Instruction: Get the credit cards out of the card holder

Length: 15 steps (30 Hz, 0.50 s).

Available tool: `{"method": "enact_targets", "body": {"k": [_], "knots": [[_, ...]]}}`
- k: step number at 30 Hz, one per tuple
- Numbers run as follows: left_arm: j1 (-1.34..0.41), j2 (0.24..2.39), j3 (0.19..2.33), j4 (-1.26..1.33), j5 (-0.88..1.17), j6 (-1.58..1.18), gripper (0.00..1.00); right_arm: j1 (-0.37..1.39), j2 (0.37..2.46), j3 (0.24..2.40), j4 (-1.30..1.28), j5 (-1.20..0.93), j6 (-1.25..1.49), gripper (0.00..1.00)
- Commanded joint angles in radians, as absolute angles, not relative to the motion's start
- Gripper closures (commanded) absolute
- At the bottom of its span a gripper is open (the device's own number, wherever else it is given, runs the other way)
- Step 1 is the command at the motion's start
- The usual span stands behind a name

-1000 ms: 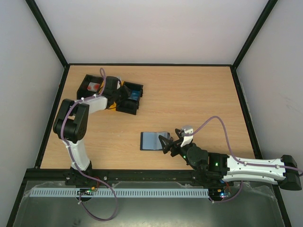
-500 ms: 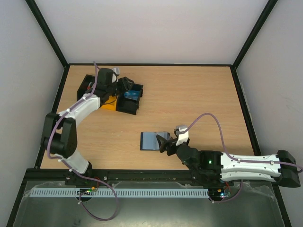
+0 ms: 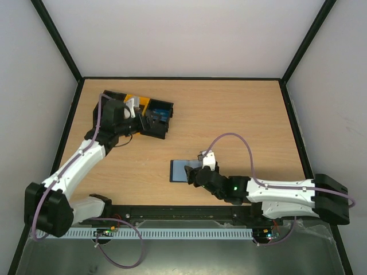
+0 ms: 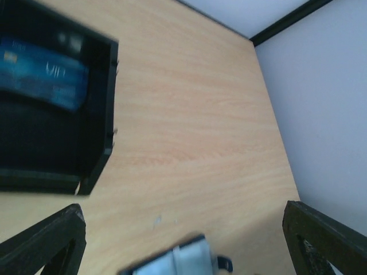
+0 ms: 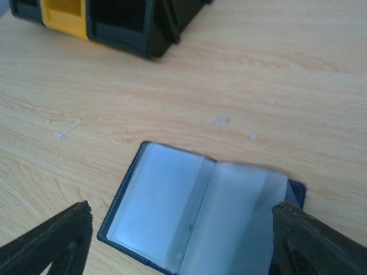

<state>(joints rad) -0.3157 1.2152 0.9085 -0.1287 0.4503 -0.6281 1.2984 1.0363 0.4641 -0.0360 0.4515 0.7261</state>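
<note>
A blue credit card (image 4: 43,80) lies in the black bin (image 4: 106,103). The card holder (image 5: 200,215) lies open on the table (image 3: 241,114), under the right gripper (image 5: 186,240). The jaws of both the right and the left gripper (image 4: 183,229) are spread.

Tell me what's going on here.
The job: emptying a small flat card holder with black edges, lying open on the wooden table. The right hand, open, is poised over it; its clear pockets look empty. The left hand, open too, hovers by a black bin that holds a bright blue card.
</note>
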Motion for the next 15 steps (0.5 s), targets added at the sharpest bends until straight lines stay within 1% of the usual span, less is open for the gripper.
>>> {"method": "enact_targets", "body": {"k": [1,7,9,13,15], "knots": [[-0.329,1.114,0.797,-0.189,0.485,-0.626,0.07,1.260,1.120,0.474,0.028,0.324,0.803,0.23],[-0.368,0.989,0.625,-0.158,0.516,-0.674,0.18,1.223,1.226,0.466,0.113,0.247,0.863,0.56],[-0.389,0.968,0.582,-0.129,0.521,-0.704,0.20,1.215,1.259,0.470,0.146,0.231,0.870,0.60],[-0.413,0.951,0.494,-0.020,0.541,-0.791,0.29,1.190,1.336,0.501,0.161,0.226,0.881,0.64],[-0.425,0.949,0.457,0.039,0.549,-0.829,0.30,1.176,1.361,0.499,0.169,0.235,0.897,0.66]]}}
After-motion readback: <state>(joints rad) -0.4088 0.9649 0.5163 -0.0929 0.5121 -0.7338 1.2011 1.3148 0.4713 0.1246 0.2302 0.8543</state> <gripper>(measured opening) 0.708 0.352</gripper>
